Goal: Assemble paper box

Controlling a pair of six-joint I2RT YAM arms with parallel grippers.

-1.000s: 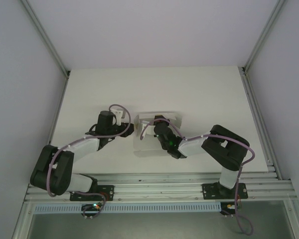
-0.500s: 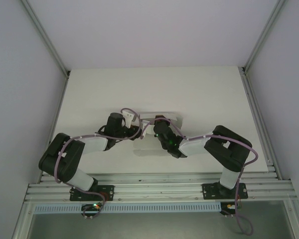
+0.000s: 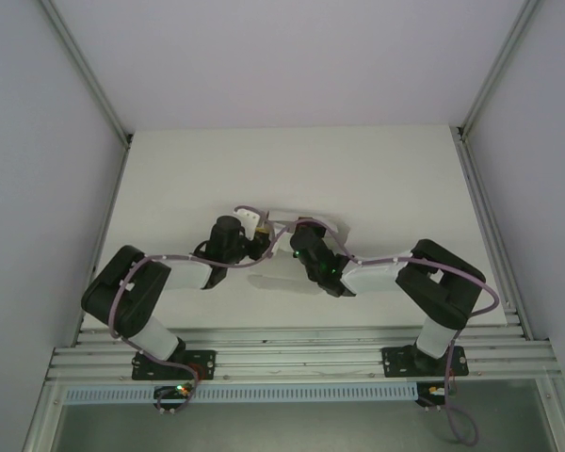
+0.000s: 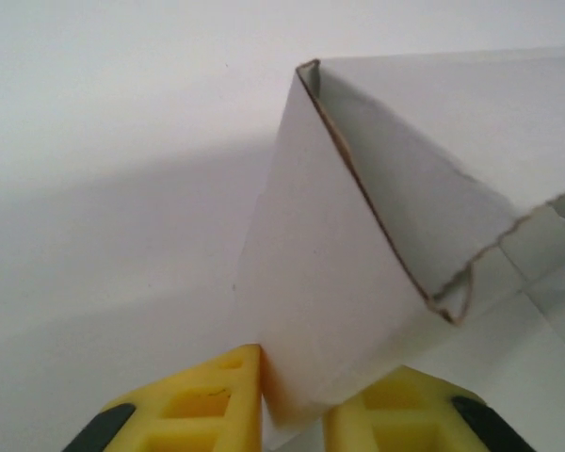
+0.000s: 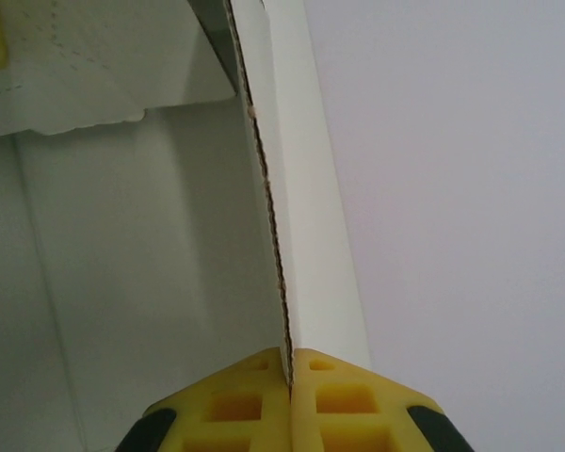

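The paper box (image 3: 313,223) is pale white card, half folded, at the middle of the table between my two wrists. My left gripper (image 3: 265,237) comes at it from the left. In the left wrist view its yellow fingers (image 4: 212,400) stand a narrow gap apart, with a folded corner of the paper box (image 4: 358,235) filling that gap, so my left gripper (image 4: 294,395) is shut on it. My right gripper (image 3: 299,243) holds the far side. Its pads meet on the thin raised edge of a box wall (image 5: 311,217), so my right gripper (image 5: 290,372) is shut on it.
The white table (image 3: 377,179) runs to grey walls on the left, right and back. An aluminium rail (image 3: 301,353) carries both arm bases along the near edge. Pink cables loop over both forearms beside the box.
My left arm has swung right, bringing its gripper from beside the box onto the box's left corner. The right gripper kept its hold and shifted only a little.
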